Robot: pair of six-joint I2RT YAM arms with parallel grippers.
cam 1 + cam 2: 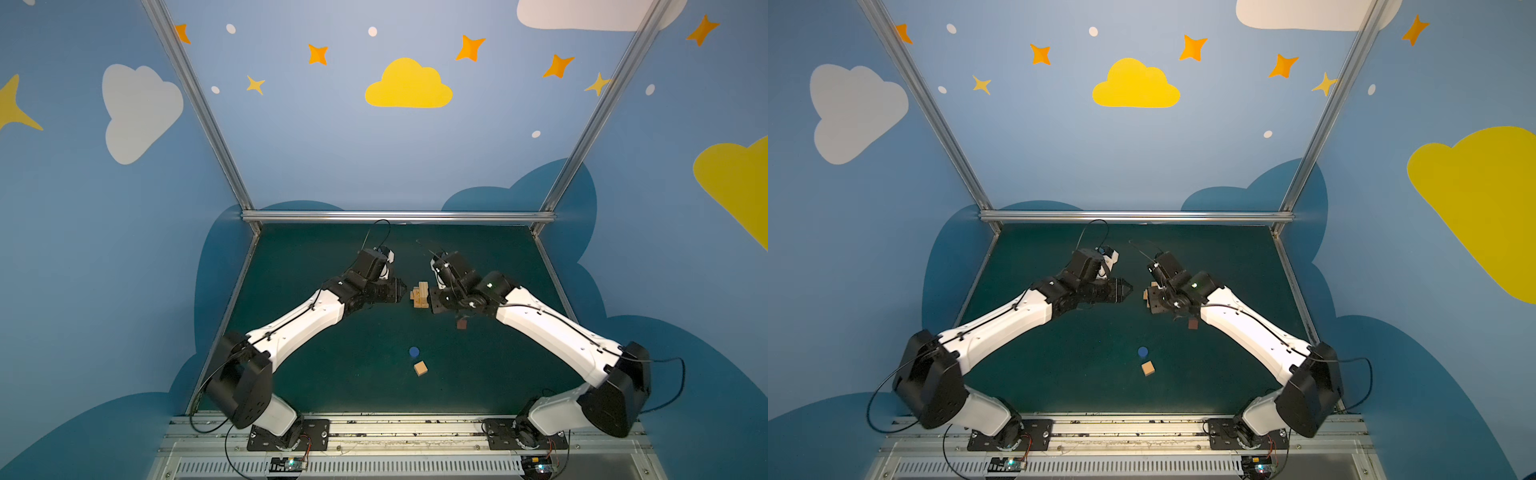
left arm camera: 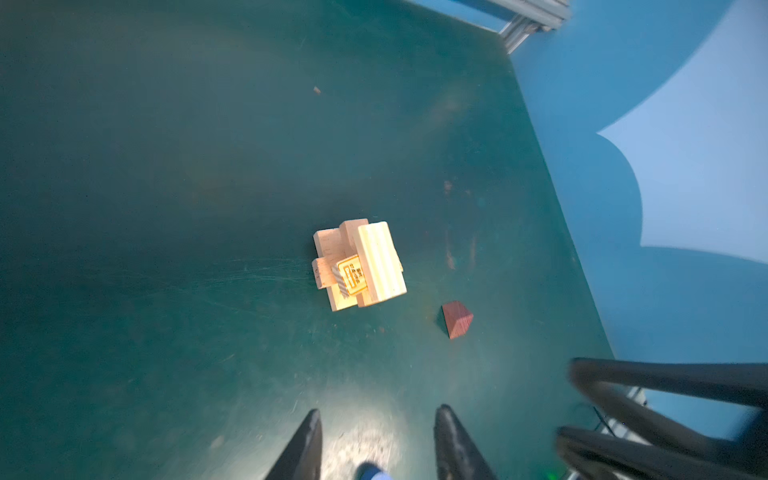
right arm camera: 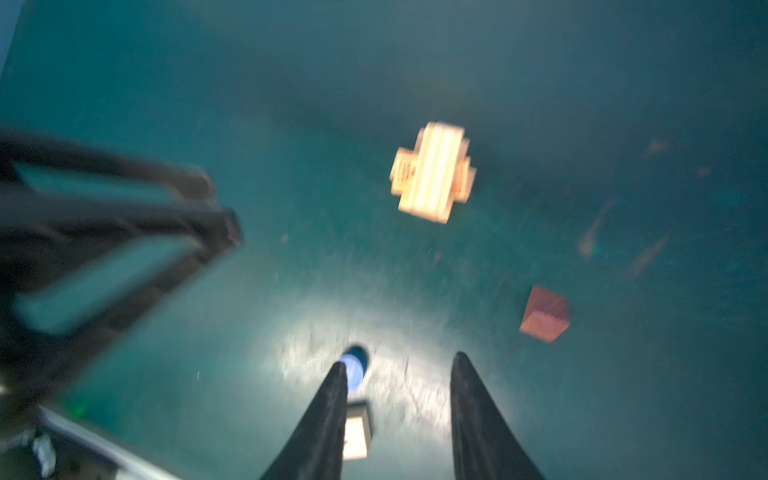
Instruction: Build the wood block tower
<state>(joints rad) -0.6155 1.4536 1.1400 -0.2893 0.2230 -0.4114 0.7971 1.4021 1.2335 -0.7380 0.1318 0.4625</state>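
My left gripper (image 2: pixel 379 411) stands partly open, its tapered black fingers apart with nothing between them; my right gripper (image 3: pixel 400 360) is the same. Both hang over the scuffed dark green mat (image 2: pixel 166 249). The wood block tower (image 2: pixel 361 266), smooth pale oblong bars laid crosswise with a yellow printed label (image 2: pixel 351 276), sits ahead of both sets of jaws, between them in a top view (image 1: pixel 419 295). The dark reddish-brown triangular block lies on the mat apart from the tower. The blue round piece (image 3: pixel 355 365) and tan cube (image 3: pixel 356 432) lie well away from my right fingers.
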